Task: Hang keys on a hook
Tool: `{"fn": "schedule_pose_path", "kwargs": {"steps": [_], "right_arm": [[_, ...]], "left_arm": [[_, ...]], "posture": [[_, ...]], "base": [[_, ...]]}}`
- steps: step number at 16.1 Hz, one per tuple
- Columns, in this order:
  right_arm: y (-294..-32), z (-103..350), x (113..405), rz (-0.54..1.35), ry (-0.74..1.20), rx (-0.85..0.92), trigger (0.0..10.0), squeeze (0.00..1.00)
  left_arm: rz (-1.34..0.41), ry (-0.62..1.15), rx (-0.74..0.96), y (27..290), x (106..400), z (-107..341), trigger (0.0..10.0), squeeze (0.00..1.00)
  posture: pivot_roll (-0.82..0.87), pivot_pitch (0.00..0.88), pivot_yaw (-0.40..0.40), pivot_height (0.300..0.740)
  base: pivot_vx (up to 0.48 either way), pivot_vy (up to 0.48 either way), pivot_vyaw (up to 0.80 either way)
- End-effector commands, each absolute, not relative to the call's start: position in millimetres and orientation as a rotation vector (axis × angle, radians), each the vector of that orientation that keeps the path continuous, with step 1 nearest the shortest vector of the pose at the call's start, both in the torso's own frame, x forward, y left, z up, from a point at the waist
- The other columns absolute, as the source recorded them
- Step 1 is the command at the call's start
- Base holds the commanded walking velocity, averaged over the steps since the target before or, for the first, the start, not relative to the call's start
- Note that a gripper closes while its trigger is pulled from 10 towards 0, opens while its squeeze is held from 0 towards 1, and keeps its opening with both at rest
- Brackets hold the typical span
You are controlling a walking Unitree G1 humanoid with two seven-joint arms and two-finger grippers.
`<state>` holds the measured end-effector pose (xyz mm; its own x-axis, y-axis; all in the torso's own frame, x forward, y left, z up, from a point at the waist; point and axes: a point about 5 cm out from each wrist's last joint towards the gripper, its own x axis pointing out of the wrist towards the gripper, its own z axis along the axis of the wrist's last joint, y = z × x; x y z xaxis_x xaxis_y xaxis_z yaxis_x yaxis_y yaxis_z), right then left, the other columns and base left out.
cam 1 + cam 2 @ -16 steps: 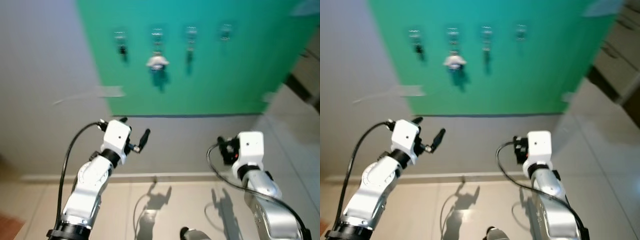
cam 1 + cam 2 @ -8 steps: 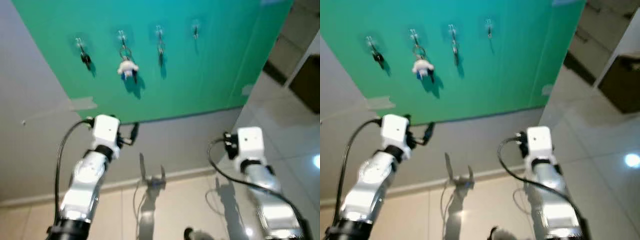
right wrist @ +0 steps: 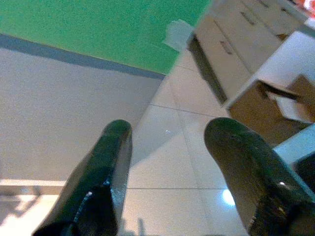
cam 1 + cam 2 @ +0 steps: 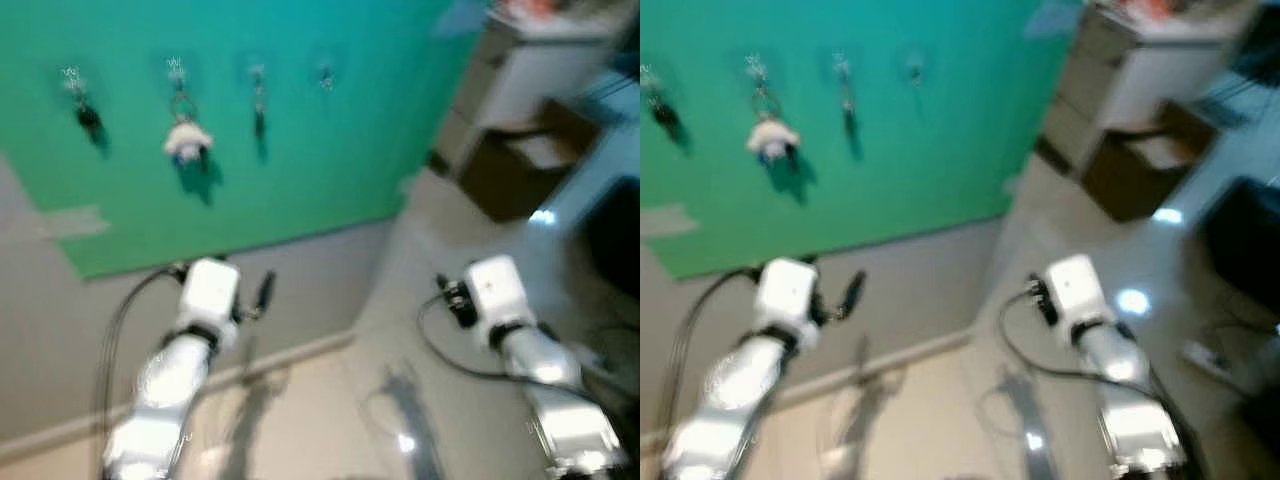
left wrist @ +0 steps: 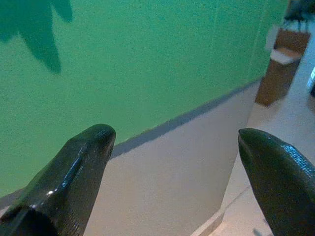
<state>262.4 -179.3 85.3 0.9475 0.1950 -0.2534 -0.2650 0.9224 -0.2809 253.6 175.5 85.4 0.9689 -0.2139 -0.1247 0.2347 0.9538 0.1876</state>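
Swung right since before, camera and both arms together. Both jaws open, empty. Keys [image 4: 185, 140] light, stiff, slippery; best taken by ring.

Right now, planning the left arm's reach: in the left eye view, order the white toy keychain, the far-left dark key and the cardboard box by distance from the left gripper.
1. White toy keychain, above the left gripper.
2. Dark key, far left hook.
3. Cardboard box, right, on the floor.

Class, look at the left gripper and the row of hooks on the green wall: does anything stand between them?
Nothing visible does. The left gripper, fingers apart and holding nothing, is raised below the hooks on the green wall, with only bare wall between. No loose keys can be made out in the blur.
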Motion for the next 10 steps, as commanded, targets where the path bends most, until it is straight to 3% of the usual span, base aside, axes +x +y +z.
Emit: {"fn": "schedule_pose_path", "kwargs": {"steps": [1, 5, 10], "right_arm": [[-182, 84, 261, 0.228, 0.231, -0.304, 10.0, 0.00], [-188, 80, 241, 0.070, 0.250, -0.166, 10.0, 0.00], [-185, 75, 234, -0.011, 0.270, -0.098, 10.0, 0.00]], "left_arm": [[-0.245, 0.058, 0.212, 174, 260, 93, 10.0, 0.00], [-0.177, 0.041, 0.199, 188, 276, 99, 10.0, 0.00], [-0.291, 0.019, 0.213, 176, 279, 106, 10.0, 0.00]], "posture": [[0.01, 0.000, -0.066, 0.740], [-0.06, 0.000, 0.035, 0.740], [-0.04, 0.000, 0.060, 0.740]], "base": [[0.000, 0.000, -0.80], [0.000, 0.000, -0.78], [0.000, 0.000, -0.78]]}}
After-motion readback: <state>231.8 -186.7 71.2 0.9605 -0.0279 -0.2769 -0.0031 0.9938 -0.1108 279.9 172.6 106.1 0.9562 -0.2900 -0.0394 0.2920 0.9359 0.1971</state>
